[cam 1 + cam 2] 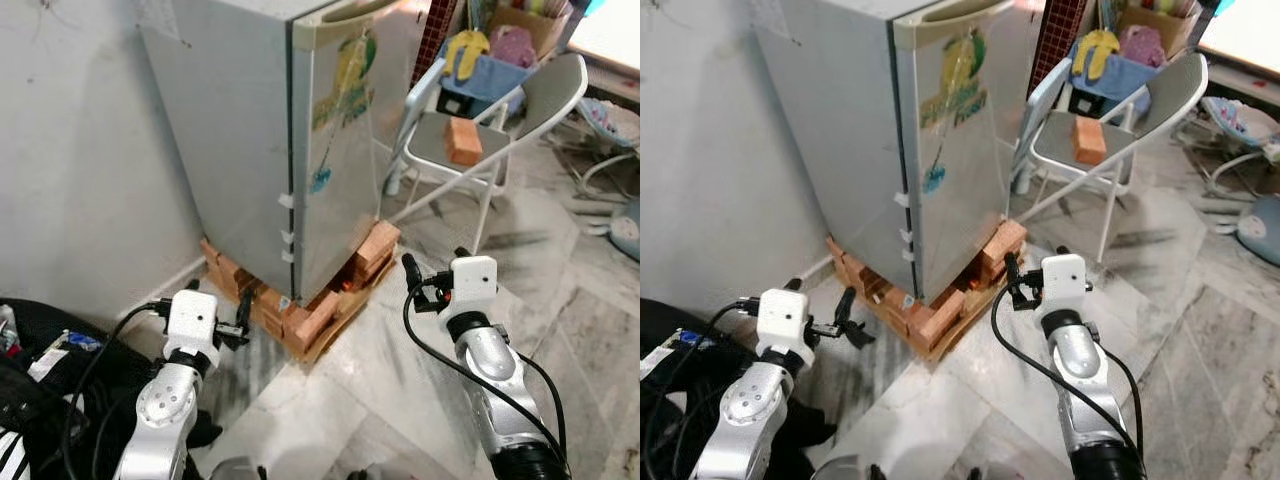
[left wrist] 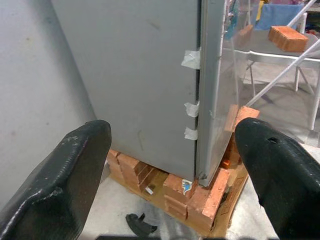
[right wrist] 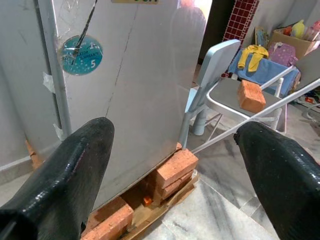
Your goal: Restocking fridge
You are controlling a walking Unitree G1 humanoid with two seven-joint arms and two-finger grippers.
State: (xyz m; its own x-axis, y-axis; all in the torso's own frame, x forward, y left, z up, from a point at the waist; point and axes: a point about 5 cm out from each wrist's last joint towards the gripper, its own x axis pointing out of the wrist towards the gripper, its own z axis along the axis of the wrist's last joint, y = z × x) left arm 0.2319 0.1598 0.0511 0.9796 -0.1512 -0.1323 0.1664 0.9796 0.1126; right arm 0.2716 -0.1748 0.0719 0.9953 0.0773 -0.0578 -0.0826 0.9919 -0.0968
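Left eye view: fridge [image 1: 290,150] stands shut on bricks [image 1: 300,320], straight ahead. Right pincer [image 1: 408,268] released, nearer the door face; left pincer [image 1: 243,318] released, near the side wall.

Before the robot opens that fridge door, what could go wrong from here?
The silver fridge stands raised on stacked red bricks over a wooden board, so a hard pull on its door might rock or shift it. The grey folding chair, carrying a loose brick, sits close beside the door and may block its swing. The open left gripper and open right gripper hold nothing to stock.
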